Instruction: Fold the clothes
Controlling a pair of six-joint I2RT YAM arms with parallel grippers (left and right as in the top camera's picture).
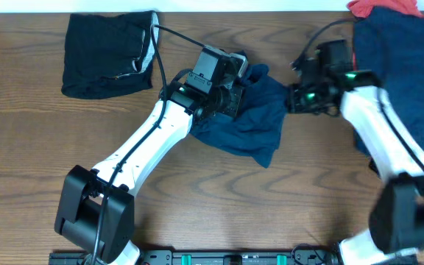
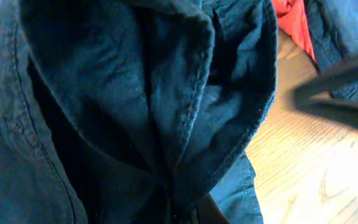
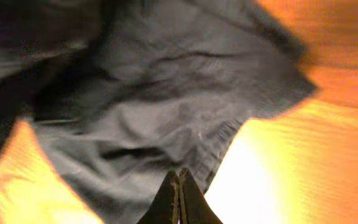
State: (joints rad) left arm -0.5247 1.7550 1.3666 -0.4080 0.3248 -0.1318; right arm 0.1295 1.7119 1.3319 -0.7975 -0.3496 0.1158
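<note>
Overhead: navy shorts (image 1: 256,125) hung bunched from L gripper, centre. L gripper (image 1: 230,96) buried in cloth, pinched shut on it; R gripper (image 3: 179,183) pinched shut by hem. Prob. spreading step; next needed corners pulled apart.

Robot test bench in a lab

A wood-grain table (image 1: 35,162) is viewed from a fixed overhead camera. Two white-and-black arms, left arm (image 1: 146,143) and right arm (image 1: 377,132), are mounted by a black rail (image 1: 227,258) at the lower edge. A black cable (image 1: 175,33) is trailed across, and clothes (image 1: 105,55) are laid in the upper corners.
</note>
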